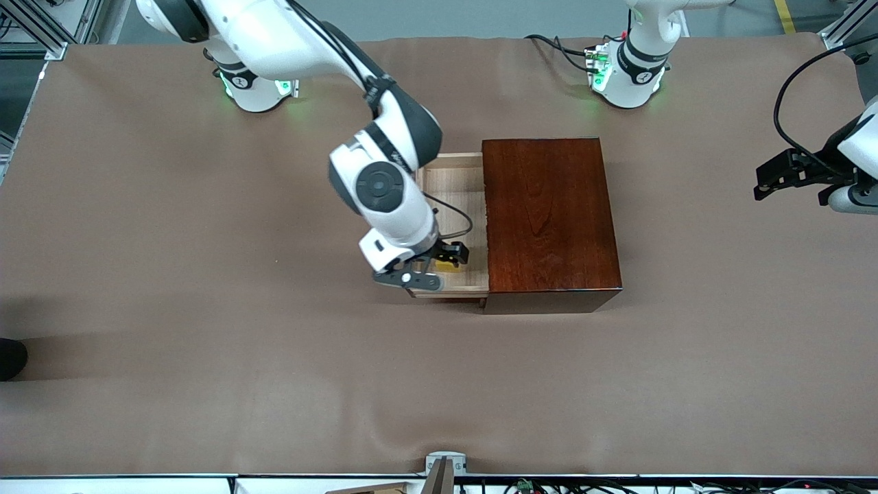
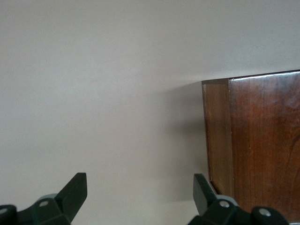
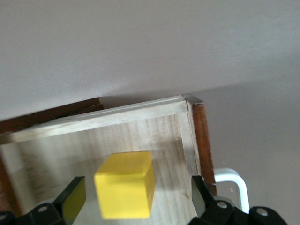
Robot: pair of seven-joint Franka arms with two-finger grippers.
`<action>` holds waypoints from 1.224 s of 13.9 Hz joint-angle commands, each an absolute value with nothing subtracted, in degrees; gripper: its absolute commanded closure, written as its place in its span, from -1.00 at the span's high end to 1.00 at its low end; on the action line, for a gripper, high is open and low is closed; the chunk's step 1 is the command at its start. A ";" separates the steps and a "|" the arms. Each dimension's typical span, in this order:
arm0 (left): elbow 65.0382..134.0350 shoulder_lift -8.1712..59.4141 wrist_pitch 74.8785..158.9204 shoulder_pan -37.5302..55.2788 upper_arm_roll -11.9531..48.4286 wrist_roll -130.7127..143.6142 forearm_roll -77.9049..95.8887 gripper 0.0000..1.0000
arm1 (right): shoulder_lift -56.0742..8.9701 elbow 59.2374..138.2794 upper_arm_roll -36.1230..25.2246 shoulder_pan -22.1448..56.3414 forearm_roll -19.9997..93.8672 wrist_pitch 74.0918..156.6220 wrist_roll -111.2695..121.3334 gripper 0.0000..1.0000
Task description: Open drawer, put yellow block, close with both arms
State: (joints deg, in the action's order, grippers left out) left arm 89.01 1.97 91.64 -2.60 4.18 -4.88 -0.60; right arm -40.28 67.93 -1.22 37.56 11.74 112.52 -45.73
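Observation:
The dark mahogany cabinet (image 1: 549, 213) stands mid-table, and its corner shows in the left wrist view (image 2: 262, 140). Its pale-wood drawer (image 1: 453, 178) is pulled out toward the right arm's end. In the right wrist view the drawer rim (image 3: 117, 117) and white handle (image 3: 232, 180) show. My right gripper (image 1: 447, 258) is above the drawer's corner nearer the front camera, open. The yellow block (image 1: 451, 265) lies in the drawer below its fingers (image 3: 138, 194). My left gripper (image 1: 772, 180) waits open and empty over the table (image 2: 140, 187) at the left arm's end.
Brown cloth covers the table (image 1: 206, 309). The right arm's wrist and forearm (image 1: 384, 192) hang over the drawer's outer edge and hide its front and handle in the front view. A black cable (image 1: 789, 82) loops above the left gripper.

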 commanded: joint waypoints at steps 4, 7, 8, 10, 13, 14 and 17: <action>88.59 1.85 91.76 -2.99 4.48 -5.98 -0.88 1.00 | -26.12 69.78 -1.05 24.11 15.12 94.07 -33.60 1.00; 88.59 1.85 91.76 -2.99 4.48 -5.98 -0.88 1.00 | -22.42 70.22 -1.58 16.11 14.24 86.42 -23.84 1.00; 88.59 1.85 91.76 -2.99 4.48 -6.06 -0.88 1.00 | -20.93 71.01 -1.58 13.47 12.67 85.09 -21.30 1.00; 88.59 1.85 91.84 -2.99 4.48 -6.06 -0.88 1.00 | -17.07 75.38 -1.49 9.16 8.02 85.08 -13.66 1.00; 88.59 1.93 91.84 -3.08 4.48 -5.98 -0.88 1.00 | -14.33 79.45 -1.58 0.90 6.51 85.61 -3.20 1.00; 88.59 2.11 91.85 -3.08 4.48 -5.37 -0.70 1.00 | -14.24 79.71 -1.58 -1.21 5.81 85.69 -0.90 1.00; 88.59 2.63 91.85 -1.68 5.09 4.17 -1.14 1.00 | -12.05 83.82 -1.58 -5.09 2.82 89.54 1.75 1.00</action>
State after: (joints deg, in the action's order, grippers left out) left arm 88.99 2.07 91.64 -2.47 4.30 -1.30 -0.60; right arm -15.68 78.23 -2.90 -3.33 5.02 86.09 0.71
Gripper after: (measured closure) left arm 0.000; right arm 0.000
